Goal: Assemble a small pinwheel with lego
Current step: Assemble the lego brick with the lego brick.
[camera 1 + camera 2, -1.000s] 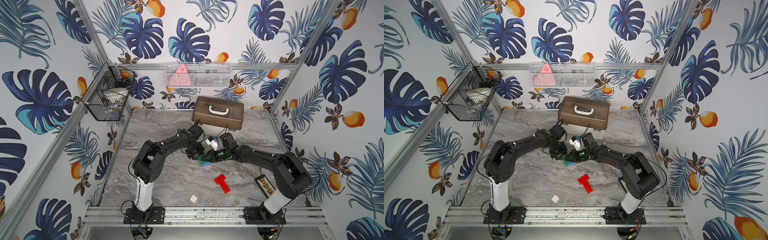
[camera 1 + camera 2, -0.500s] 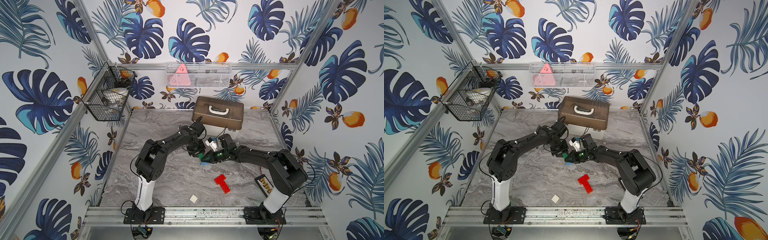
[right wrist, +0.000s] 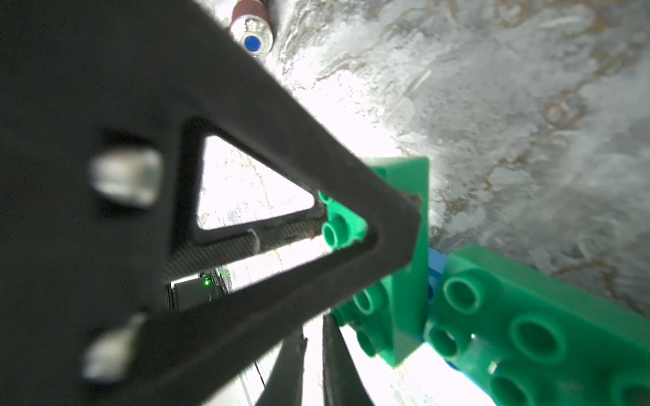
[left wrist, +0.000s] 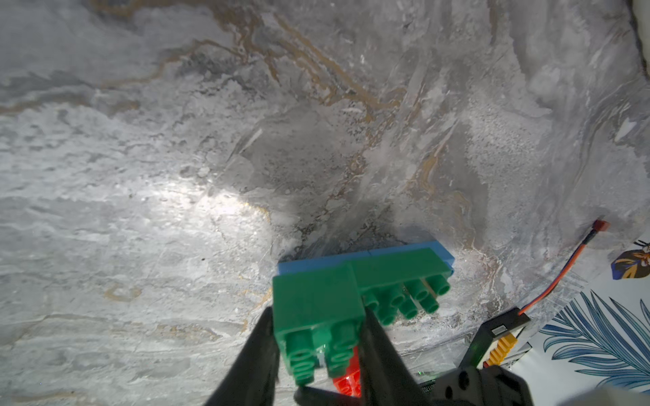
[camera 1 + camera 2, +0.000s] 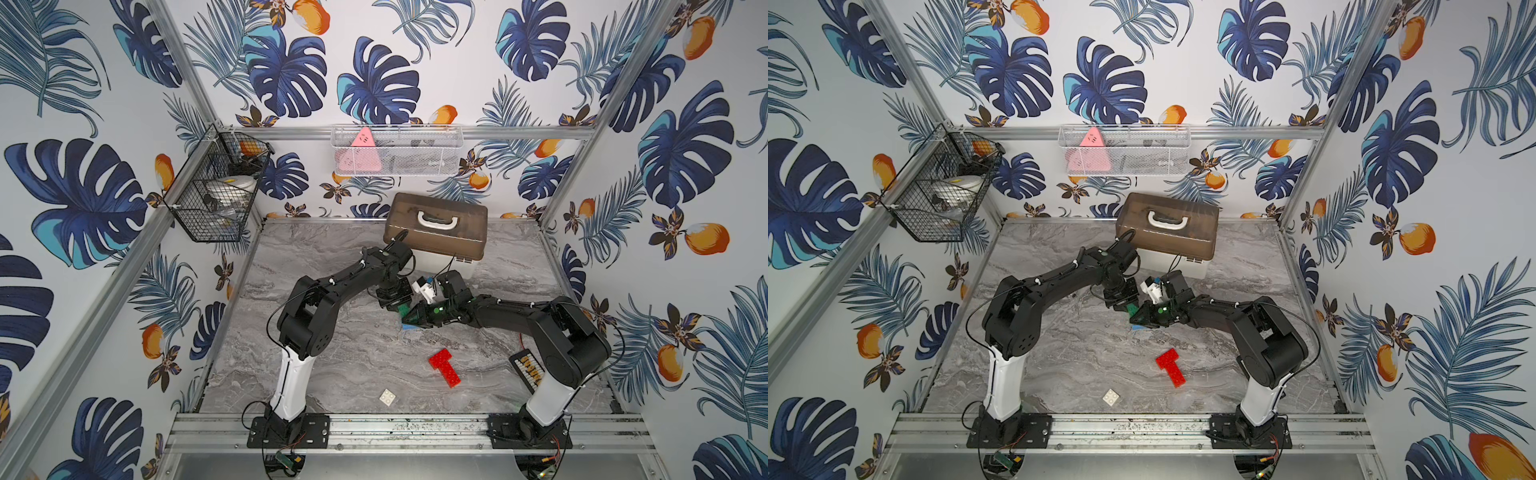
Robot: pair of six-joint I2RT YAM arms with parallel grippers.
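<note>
Farthest out in front of the box (image 5: 436, 232), flat on the table (image 5: 332, 365): a small white brick (image 5: 387, 397), studs up, untouched. A little closer to the box, two red bricks (image 5: 444, 368) already pressed into a T; level with them but well to the box's right, a black tray (image 5: 527, 370) of yellow beads. Just in front of the box, the work itself — left gripper (image 4: 317, 316) clamped on the sides of a green brick (image 4: 313, 295), set beside a second green brick (image 4: 397, 274), both against blue bricks (image 4: 436, 251) underneath; right gripper (image 5: 412, 318) nearly closed, seemingly on nothing, tip up against the same cluster. Hard to tell whether resting on the table or held just off it. Judged as mid-assembly: green and blue arms being seated, red pair and white centre yet to be added. Next, most likely: steady the cluster with the left, press squarely for a full seat of the studs, then fetch the red T — lining up before pushing, not sliding. Grey veined marble-look top, glossy under the lights, probably slippery for small plastic. Behind the box, leaf-and-fruit wallpaper (image 5: 374, 83); above it a white mesh basket (image 5: 397, 149) with something pink inside; up to the box's left, a black wire basket (image 5: 216, 195).
</note>
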